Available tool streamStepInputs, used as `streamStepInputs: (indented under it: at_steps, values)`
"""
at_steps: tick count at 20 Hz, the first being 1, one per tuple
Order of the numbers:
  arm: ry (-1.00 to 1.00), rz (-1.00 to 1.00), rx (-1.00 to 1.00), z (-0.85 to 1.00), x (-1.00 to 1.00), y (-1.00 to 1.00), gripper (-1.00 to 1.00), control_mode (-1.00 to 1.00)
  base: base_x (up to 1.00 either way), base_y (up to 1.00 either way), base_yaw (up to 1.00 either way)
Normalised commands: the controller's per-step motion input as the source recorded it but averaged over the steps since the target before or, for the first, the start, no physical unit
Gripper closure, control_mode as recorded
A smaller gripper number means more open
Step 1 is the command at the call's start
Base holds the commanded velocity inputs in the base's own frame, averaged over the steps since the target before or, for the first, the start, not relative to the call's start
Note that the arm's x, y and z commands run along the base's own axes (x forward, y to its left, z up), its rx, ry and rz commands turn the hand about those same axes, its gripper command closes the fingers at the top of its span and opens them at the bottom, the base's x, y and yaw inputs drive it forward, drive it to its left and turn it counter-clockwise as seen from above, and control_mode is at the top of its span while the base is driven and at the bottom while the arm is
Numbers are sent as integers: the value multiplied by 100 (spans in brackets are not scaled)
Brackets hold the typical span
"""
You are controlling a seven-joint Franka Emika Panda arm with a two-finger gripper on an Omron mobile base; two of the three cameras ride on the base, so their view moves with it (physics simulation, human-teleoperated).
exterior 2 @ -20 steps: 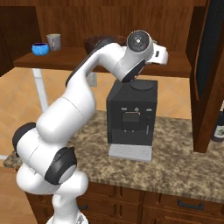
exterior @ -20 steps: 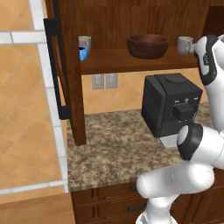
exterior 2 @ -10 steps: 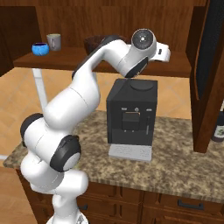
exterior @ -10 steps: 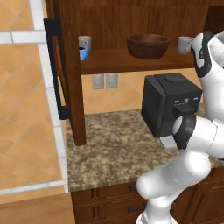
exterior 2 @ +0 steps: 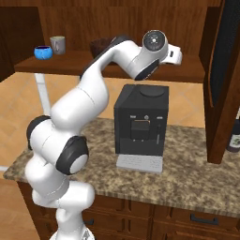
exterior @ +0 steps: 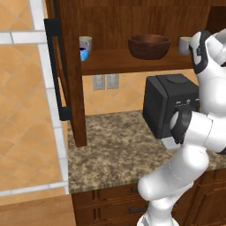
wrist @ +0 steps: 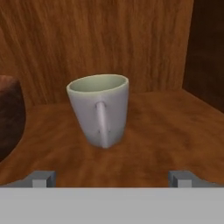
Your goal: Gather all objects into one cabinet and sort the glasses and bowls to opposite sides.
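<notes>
In the hand view a pale grey-white mug (wrist: 100, 109) stands on the cabinet shelf (wrist: 166, 131), handle turned toward me and leaning a little. It sits just ahead of my open gripper (wrist: 112, 178), apart from both fingertips (wrist: 43, 178). The dark wooden bowl (wrist: 8, 118) shows at the left edge. In the left base view the shelf (exterior: 132, 62) carries the blue mug (exterior: 83, 54) and a second pale mug (exterior: 86, 43) at its left end. The bowl (exterior: 149, 46) is in the middle, and the pale mug (exterior: 185, 44) is at the right beside my arm.
A black coffee machine (exterior: 172, 106) stands on the granite counter (exterior: 110, 150) under the shelf. The cabinet's left door (exterior: 70, 79) hangs open with its black bar handle (exterior: 55, 70). The right door (exterior 2: 225, 79) is open too, with a bottle (exterior 2: 234, 136) behind it.
My arm's elbow and lower links have swung and risen a little. The hand has stayed near the right end of the shelf. The mugs and bowl have not moved.
</notes>
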Motion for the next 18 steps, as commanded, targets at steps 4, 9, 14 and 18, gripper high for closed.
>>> streamStepInputs:
  at_steps: [4, 9, 14, 18]
  values:
    - [0, 0, 0, -1, 26, 0, -100, -100, 0, 0, 0]
    - [0, 0, 0, 0, 30, 0, -100, -100, 0, 0, 0]
    - [0, 0, 0, 0, 14, 0, -100, -100, 0, 0, 0]
    - [0, 1, 0, 0, 4, 0, -100, -100, 0, 0, 0]
